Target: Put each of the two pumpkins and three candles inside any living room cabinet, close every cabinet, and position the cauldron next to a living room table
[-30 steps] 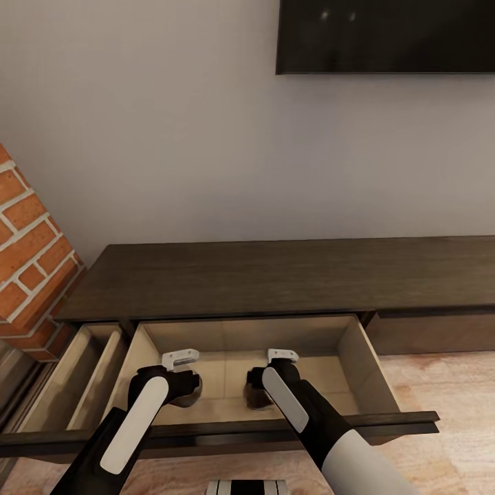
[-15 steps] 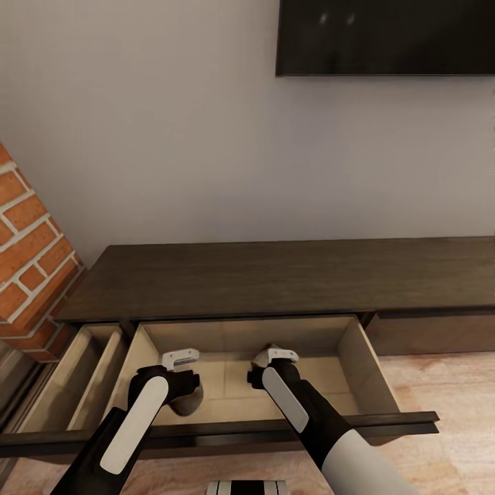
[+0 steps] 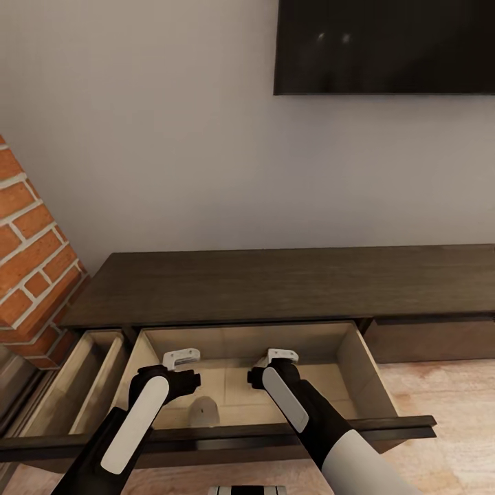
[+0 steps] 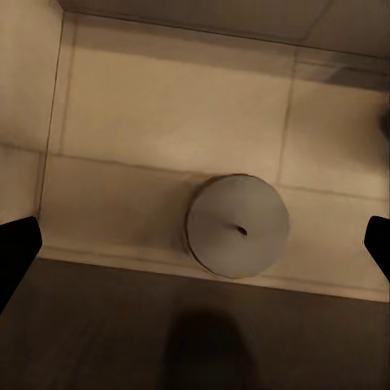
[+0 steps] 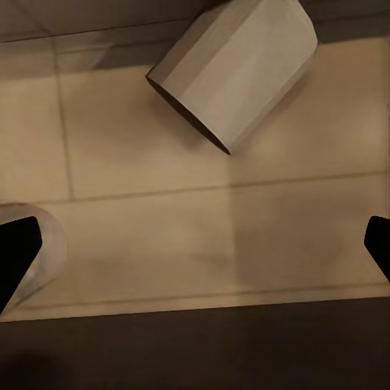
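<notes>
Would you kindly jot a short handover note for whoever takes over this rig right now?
Left pincer: open, empty, above the open drawer of the cabinet.
Right pincer: open, empty, above the same drawer.
Upright candle stands on the drawer floor near the front. Second candle lies tipped over there too.
Done: two candles in the drawer.
Left: third candle, pumpkins, cauldron; close this drawer and the narrow drawer beside it.

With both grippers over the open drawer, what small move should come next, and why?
Probably lift both grippers clear of the drawer. The left gripper and right gripper are open and empty, one candle stands on the drawer floor and another candle lies tipped there.
</notes>
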Controlling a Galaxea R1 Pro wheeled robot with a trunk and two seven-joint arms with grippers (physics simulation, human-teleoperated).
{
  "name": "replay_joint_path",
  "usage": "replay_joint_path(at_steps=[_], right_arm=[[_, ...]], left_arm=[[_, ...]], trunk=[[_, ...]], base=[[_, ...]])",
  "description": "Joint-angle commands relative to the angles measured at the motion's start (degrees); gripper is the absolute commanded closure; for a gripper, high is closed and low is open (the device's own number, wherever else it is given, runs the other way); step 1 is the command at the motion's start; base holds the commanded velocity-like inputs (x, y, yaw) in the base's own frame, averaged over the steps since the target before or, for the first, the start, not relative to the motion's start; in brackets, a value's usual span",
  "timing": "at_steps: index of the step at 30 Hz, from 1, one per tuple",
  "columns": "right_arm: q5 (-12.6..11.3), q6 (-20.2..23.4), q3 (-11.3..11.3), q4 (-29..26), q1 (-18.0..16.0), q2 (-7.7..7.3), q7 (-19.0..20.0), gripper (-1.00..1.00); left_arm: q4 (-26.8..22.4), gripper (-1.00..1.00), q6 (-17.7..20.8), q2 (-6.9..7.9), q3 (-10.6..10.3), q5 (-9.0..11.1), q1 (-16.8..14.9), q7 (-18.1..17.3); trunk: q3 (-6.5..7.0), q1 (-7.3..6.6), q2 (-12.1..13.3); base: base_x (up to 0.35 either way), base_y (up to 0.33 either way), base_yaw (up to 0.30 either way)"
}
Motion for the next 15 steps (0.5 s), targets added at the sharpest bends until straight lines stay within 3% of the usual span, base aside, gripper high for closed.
replay_joint_path(at_steps=[1, 15], right_arm=[[-0.5, 0.1, 0.1, -0.1, -0.1, -0.03, -0.6, -1.0], [-0.5, 0.1, 0.2, -0.2, -0.1, -0.04, -0.6, -1.0]], left_arm=[[-0.1, -1.0, 0.1, 0.05, -0.1, 0.5, -0.1, 0.6], [-0.2, -1.0, 0.2, -0.04, -0.1, 0.5, -0.2, 0.4]], trunk=[[-0.05, -0.01, 0.0], [2.83, -0.35, 0.2]], base=[[0.0, 0.0, 0.0], [-0.015, 0.0, 0.0]])
